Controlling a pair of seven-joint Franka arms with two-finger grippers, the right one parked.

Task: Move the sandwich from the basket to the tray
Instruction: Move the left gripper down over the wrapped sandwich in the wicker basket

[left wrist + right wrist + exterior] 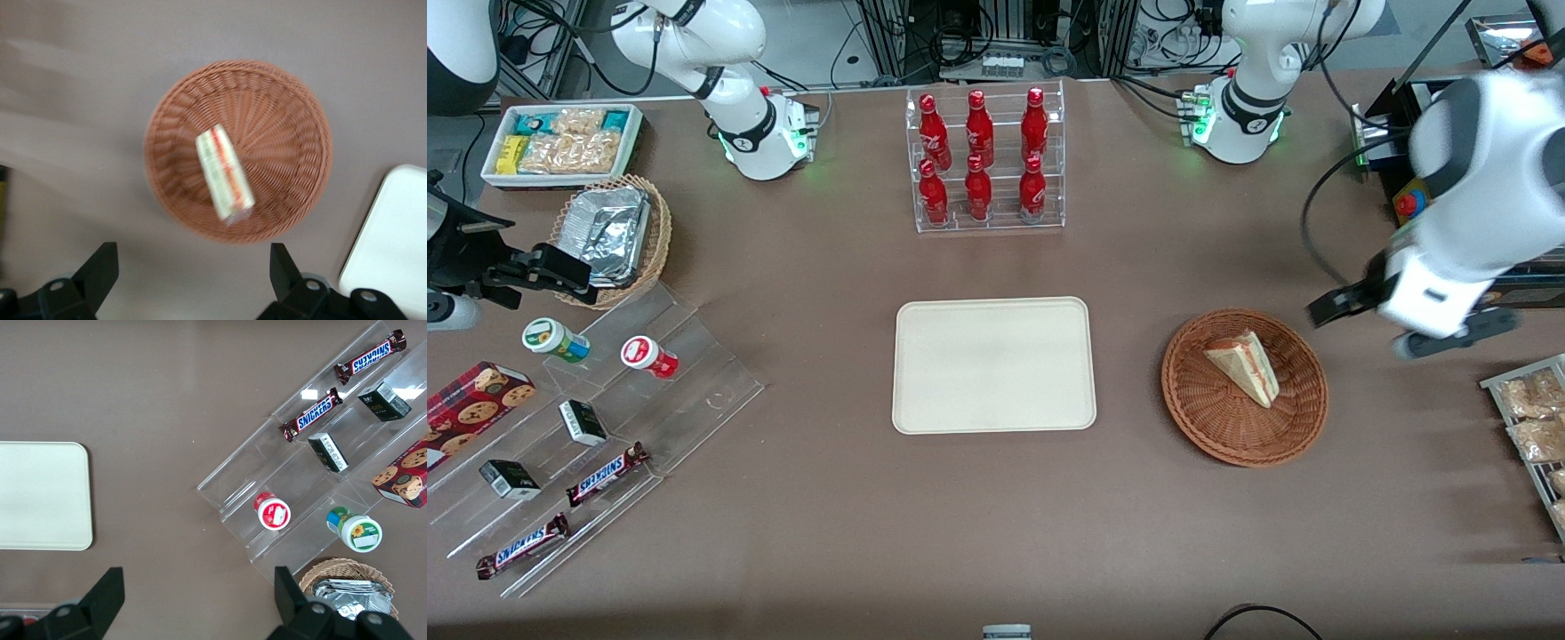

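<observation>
hovering open-jawed gripper (193, 277) near the desk's working-arm edge, risking pinching only a corner of the sandwich (1245, 365) lying in the basket (1227, 436), dropping it short of the tray (925, 418)

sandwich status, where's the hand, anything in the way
Hand open, empty, above the table beside the basket. Sandwich lying in basket, untouched. Tray bare, nothing between it and basket.

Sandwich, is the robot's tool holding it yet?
No. The tool is open, holding nothing, above the table beside the basket; the sandwich lies inside.
</observation>
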